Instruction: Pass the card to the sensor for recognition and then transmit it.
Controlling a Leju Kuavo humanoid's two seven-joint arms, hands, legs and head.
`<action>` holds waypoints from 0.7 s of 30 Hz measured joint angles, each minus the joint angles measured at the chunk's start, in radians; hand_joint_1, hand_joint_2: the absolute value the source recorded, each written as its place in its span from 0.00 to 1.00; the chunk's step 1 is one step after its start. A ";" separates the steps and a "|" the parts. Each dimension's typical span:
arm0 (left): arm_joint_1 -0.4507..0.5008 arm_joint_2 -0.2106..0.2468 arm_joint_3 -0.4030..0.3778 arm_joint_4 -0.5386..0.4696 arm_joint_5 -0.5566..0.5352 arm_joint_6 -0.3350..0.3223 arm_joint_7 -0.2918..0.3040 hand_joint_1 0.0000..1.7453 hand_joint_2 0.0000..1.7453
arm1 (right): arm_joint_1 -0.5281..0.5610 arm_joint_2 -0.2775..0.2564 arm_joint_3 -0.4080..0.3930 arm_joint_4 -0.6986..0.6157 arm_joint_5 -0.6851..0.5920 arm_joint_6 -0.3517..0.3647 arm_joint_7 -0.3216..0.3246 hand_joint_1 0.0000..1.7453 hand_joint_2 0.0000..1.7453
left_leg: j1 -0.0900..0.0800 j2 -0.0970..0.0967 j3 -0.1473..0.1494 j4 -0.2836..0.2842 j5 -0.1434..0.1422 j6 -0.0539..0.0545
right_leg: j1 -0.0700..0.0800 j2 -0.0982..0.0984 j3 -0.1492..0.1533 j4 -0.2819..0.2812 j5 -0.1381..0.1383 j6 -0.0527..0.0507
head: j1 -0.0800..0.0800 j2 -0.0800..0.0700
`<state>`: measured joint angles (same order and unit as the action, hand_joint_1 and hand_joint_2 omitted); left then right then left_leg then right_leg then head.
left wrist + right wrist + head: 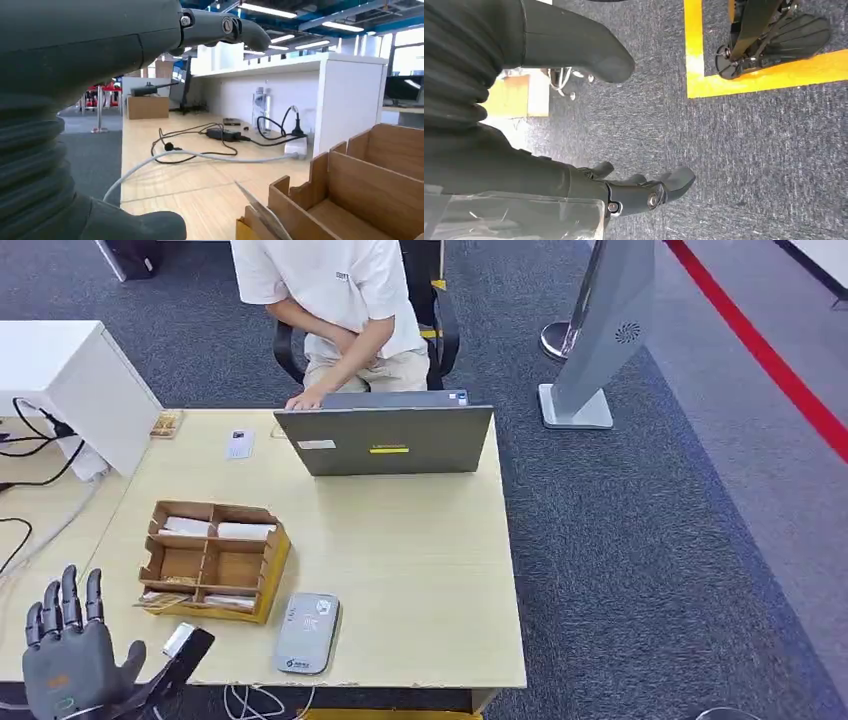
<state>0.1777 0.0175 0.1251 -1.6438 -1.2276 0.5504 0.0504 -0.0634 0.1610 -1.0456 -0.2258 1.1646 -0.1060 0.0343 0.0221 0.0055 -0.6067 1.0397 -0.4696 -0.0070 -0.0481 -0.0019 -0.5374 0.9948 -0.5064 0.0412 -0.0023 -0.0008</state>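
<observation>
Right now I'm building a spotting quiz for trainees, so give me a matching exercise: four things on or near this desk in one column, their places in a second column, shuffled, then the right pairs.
Things:
1. cardboard organizer
2. grey sensor pad
3. laptop
4. left hand

Places:
A. far side of the table, in front of the seated person
B. near edge, just right of the organizer
C. raised at the table's near left corner, fingers spread, holding nothing
D. left half of the table, divided into compartments

Pairs: 1-D, 2-B, 3-A, 4-C
</observation>
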 joint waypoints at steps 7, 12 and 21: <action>-0.055 -0.007 0.006 0.061 -0.028 0.024 -0.019 0.00 1.00 | -0.001 0.001 0.001 0.000 0.012 0.003 0.000 0.00 1.00 | 0.000 0.000 0.000 0.000 0.000 0.000 | 0.000 0.000 0.000 0.000 0.000 0.000 | 0.000 0.000; -0.080 -0.017 0.005 0.082 -0.048 0.016 -0.007 0.00 1.00 | -0.002 0.005 0.001 0.001 0.012 0.003 0.000 0.00 1.00 | 0.000 0.000 0.000 0.000 0.000 0.000 | 0.000 0.000 0.000 0.000 0.000 0.000 | 0.000 0.000; -0.100 -0.022 -0.001 0.112 -0.057 -0.004 0.020 0.00 1.00 | -0.002 0.009 0.001 0.002 0.023 0.006 0.000 0.00 1.00 | 0.000 0.000 0.000 0.000 0.000 0.000 | 0.000 0.000 0.000 0.000 0.000 0.000 | 0.000 0.000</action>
<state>0.0775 -0.0050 0.1236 -1.5320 -1.2848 0.5463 0.0701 -0.0656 0.1698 -1.0449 -0.2243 1.1872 -0.1003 0.0343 0.0221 0.0057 -0.6066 1.0398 -0.4696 -0.0070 -0.0482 -0.0017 -0.5378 0.9948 -0.5064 0.0412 -0.0019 -0.0008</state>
